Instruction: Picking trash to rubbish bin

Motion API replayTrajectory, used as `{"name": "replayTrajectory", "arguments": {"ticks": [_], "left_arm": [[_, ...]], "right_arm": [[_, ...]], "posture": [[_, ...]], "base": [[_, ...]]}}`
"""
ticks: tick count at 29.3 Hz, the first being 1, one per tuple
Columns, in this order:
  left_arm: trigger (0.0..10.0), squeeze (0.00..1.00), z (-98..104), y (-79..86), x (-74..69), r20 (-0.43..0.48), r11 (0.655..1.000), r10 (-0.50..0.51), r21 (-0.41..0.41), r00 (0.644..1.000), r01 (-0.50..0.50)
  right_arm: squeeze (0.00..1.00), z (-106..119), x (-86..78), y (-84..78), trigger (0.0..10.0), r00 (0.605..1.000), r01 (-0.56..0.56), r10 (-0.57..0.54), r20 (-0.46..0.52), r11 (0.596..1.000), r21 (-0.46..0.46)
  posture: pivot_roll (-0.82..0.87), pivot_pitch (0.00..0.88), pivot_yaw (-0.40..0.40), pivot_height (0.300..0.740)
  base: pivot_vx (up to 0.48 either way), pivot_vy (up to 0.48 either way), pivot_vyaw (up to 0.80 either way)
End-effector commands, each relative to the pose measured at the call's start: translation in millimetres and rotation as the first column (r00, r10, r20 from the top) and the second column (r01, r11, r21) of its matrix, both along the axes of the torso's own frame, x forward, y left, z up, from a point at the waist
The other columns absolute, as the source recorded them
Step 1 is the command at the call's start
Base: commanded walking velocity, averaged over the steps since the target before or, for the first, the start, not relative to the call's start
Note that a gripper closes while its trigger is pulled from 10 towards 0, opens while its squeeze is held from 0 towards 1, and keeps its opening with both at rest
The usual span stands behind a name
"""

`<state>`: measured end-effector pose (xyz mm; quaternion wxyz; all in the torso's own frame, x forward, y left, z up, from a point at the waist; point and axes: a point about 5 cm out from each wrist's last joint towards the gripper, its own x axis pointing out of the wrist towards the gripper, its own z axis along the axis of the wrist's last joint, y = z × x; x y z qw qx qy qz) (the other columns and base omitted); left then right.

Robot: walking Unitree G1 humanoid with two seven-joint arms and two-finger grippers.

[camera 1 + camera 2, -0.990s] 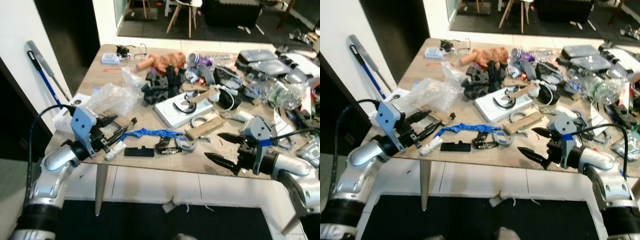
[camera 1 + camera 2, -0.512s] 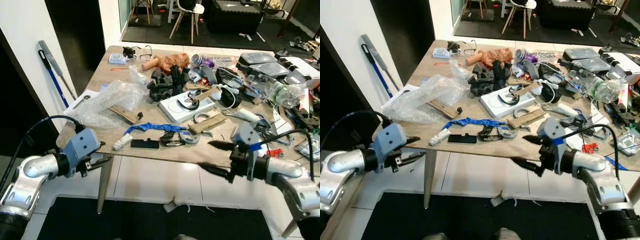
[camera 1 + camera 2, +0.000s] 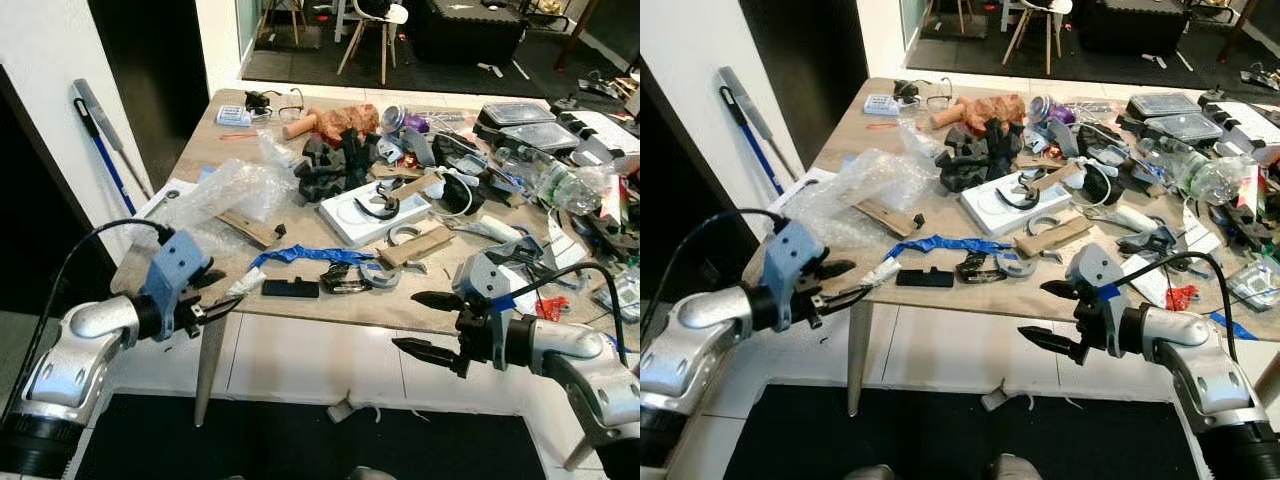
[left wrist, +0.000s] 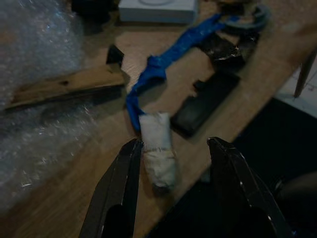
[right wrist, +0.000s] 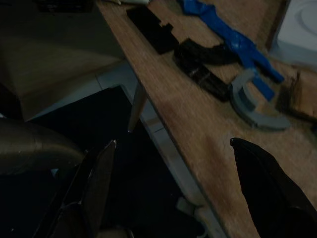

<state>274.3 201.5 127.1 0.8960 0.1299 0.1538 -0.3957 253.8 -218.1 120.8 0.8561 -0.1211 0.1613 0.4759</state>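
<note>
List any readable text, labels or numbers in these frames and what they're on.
None readable.
Small blue-and-white box at the table's far corner: print too small.
Plastic bottle label: blurred.
White paper near the right gripper: no legible print.

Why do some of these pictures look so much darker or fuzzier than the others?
Head views: evenly lit and sharp across the table. Left wrist view: brighter but soft, the left claw and white roll slightly blurred. Right wrist view: dim, the right claw in shadow off the table edge.
</note>
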Motion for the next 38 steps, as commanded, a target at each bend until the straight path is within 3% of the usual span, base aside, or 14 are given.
{"name": "replayTrajectory", "arguments": {"ticks": [1,7,9,22,32,38], "left_arm": [[10.0,0.00,0,-0.9,0.6,-0.010,1.000,0.015,-0.012,1.000,-0.015],[10.0,0.00,-4,0.3,2.5,-0.043,0.999,0.049,-0.005,0.998,-0.049],[10.0,0.00,-4,-0.6,-1.0,-0.069,0.999,0.037,0.002,0.997,-0.037],[10.0,0.00,-8,-2.7,-2.2,-0.100,0.998,0.044,0.045,0.994,-0.040],[10.0,0.00,-11,-12.6,-5.7,-0.128,0.998,0.009,0.057,0.992,-0.002],[10.0,0.00,-13,-13.5,-6.3,-0.135,0.998,0.009,0.060,0.991,-0.001]], "right_arm": [[0.00,-2,-3.4,2.4,10.0,1.000,-0.024,0.024,-0.018,1.000,-0.014],[0.00,0,-6.8,5.7,10.0,0.998,-0.057,0.058,-0.020,0.998,0.019],[0.00,6,-11.4,10.5,10.0,0.994,-0.104,0.106,-0.019,0.992,0.073],[0.00,12,-16.0,15.6,10.0,0.988,-0.152,0.155,-0.021,0.983,0.104],[0.00,32,-6.7,14.0,10.0,0.990,-0.137,0.138,-0.015,0.990,0.019],[0.00,32,-7.9,14.4,10.0,0.990,-0.137,0.137,-0.024,0.991,-0.001]], "posture": [[-0.02,0.000,-0.020,0.740],[-0.02,0.000,-0.018,0.740],[-0.02,0.000,-0.018,0.740],[-0.02,0.000,-0.013,0.740],[-0.02,0.000,-0.005,0.740],[-0.02,0.000,-0.004,0.740]], "base": [[0.000,0.000,0.00],[0.000,0.000,0.00],[0.000,0.000,0.00],[0.000,0.000,0.00],[0.000,0.000,0.00],[0.000,0.000,0.00]]}}
